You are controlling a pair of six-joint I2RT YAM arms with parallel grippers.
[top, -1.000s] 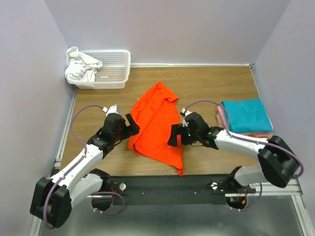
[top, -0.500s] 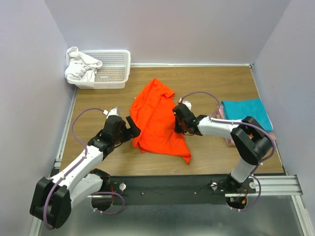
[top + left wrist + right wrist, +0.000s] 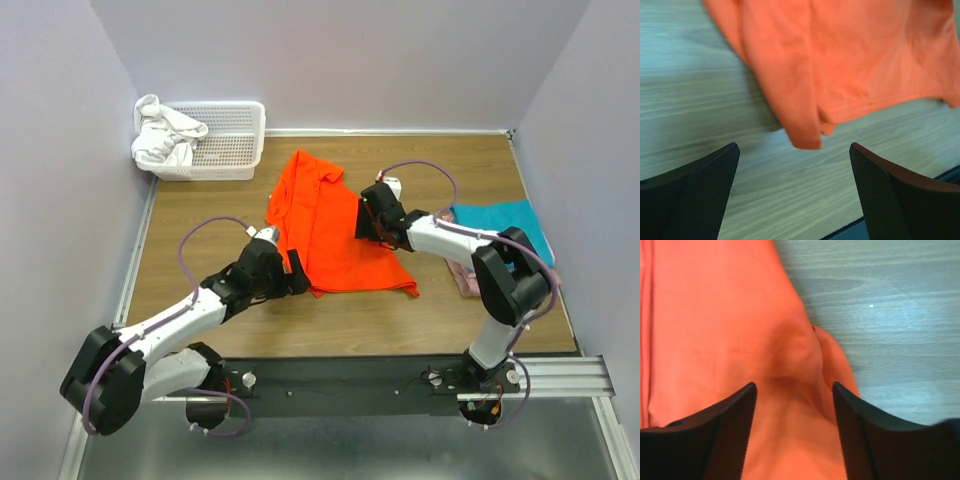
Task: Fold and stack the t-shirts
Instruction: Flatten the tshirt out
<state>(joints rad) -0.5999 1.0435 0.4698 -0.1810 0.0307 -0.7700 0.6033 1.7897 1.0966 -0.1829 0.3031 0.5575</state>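
The right gripper (image 3: pixel 792 415) stands with its fingers part-way apart, a raised ridge of the orange t-shirt (image 3: pixel 335 240) lying between them. Nothing looks pinched (the pads sit clear of the cloth on either side). The left gripper (image 3: pixel 795 172) is spread wide and holds nothing. It hovers low over the bare table (image 3: pixel 200 210), just short of the shirt's near left corner.

The shirt lies loosely spread and rumpled at mid-table, between the two arms, its far end towards the back wall.

The step in hand seems to be flattening it for a first fold. To do that well, each gripper should take one layer at an edge or corner, not a mid-panel bunch. They should then pull apart evenly, so the cloth lies smooth before anything is folded over.

By count there are two grippers and one orange shirt. One teal t-shirt (image 3: pixel 500 228) lies folded at the right, with one pink t-shirt (image 3: pixel 462 285) edge showing beneath it; anything further under them I cannot tell. One basket (image 3: pixel 225 150) sits at the far left with one bundle of white cloth (image 3: pixel 165 135) in it.
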